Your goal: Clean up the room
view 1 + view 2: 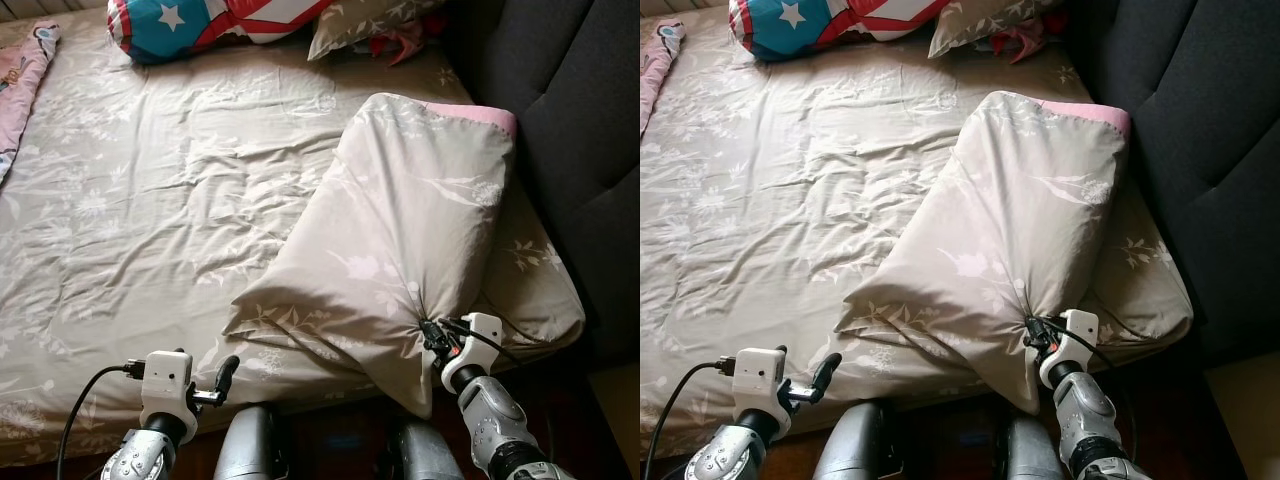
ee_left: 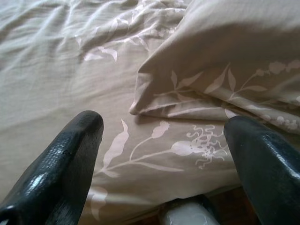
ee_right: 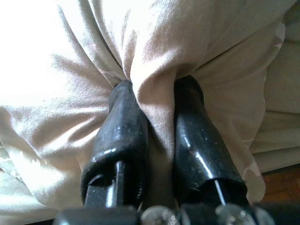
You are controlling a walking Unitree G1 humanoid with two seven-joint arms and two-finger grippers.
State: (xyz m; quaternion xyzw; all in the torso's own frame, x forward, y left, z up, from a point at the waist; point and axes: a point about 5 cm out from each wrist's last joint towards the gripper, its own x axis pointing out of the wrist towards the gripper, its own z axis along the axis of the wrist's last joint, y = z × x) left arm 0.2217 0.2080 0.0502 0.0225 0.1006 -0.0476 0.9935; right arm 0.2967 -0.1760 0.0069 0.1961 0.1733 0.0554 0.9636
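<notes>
A long beige pillow in a pale floral-print cotton case with a pink edge at its far end (image 1: 400,230) lies on the right side of a bed covered by a rumpled beige floral sheet (image 1: 150,200), close beside a dark grey padded headboard (image 1: 570,110). The pillow's long axis runs obliquely, from its near end at the front edge of the mattress up and to the right toward the headboard. The right gripper (image 1: 432,335) is clamped on a bunched fold of the pillowcase at the near right corner; in the right wrist view the two black fingers (image 3: 124,136) stand close together with cloth pinched between them. The left gripper (image 1: 225,378) hovers at the front edge of the bed with its fingers (image 2: 65,159) spread apart and nothing between them; the pillow's near left corner (image 2: 140,105) lies just ahead of it and toward the robot's right, not touching. The governing relation is therefore that the pillow extends away from the right gripper along its long axis, toward the headboard, so the held corner is the near end and most of the pillow's weight rests on the mattress beyond the grip. The right arm is the nearer and the only one engaged; judged from this, straightening the pillow probably calls for a pull or swing about that corner, with the loose case at risk of sliding rather than the filling following. At the far end of the bed lie a red, white and blue star-patterned cushion (image 1: 190,22) and a second beige floral pillow (image 1: 360,25).
</notes>
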